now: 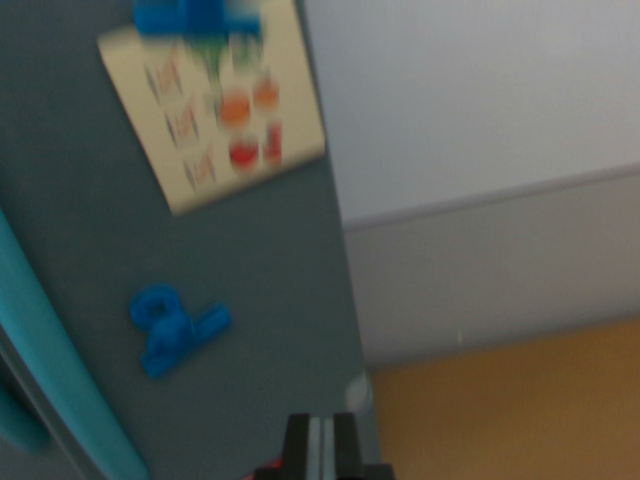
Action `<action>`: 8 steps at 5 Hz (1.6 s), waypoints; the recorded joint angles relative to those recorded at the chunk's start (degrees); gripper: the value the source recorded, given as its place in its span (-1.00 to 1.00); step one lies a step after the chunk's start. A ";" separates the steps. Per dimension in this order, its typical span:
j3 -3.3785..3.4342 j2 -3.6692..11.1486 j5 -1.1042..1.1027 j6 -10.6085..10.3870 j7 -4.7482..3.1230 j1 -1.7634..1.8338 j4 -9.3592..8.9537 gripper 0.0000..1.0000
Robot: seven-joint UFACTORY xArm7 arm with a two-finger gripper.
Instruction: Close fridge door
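Grey-blue metal fills most of my wrist view: this is the fridge door (pixel 250 300), running from the top of the picture down to the bottom and ending in a straight edge just right of centre. A card (pixel 215 105) with small red and orange pictures is pinned high on it under a blue clip (pixel 195 15), and a second blue clip (pixel 175 330) sits lower down by itself, holding nothing. A teal strip (pixel 50 350) slants along the wrist view's left; I take it for the door's trim or handle, though the blur leaves me unsure. Past the door edge I see a pale wall (pixel 470 100), a grey skirting band (pixel 500 270) and an orange floor (pixel 520 410). My claw (pixel 320 450) pokes in at the bottom edge, its tips close together and nothing between them; it appears clenched. It sits near the door's hinge edge, which I judge a poor spot for pushing the door shut.
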 joint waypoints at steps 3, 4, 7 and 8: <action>1.09 2.95 0.00 -0.01 0.00 0.01 0.05 1.00; 2.20 5.29 0.00 -0.03 0.00 0.01 0.30 1.00; 3.16 7.78 0.00 -0.03 0.00 0.01 1.85 1.00; 4.36 11.21 0.00 -0.04 0.00 0.01 4.78 1.00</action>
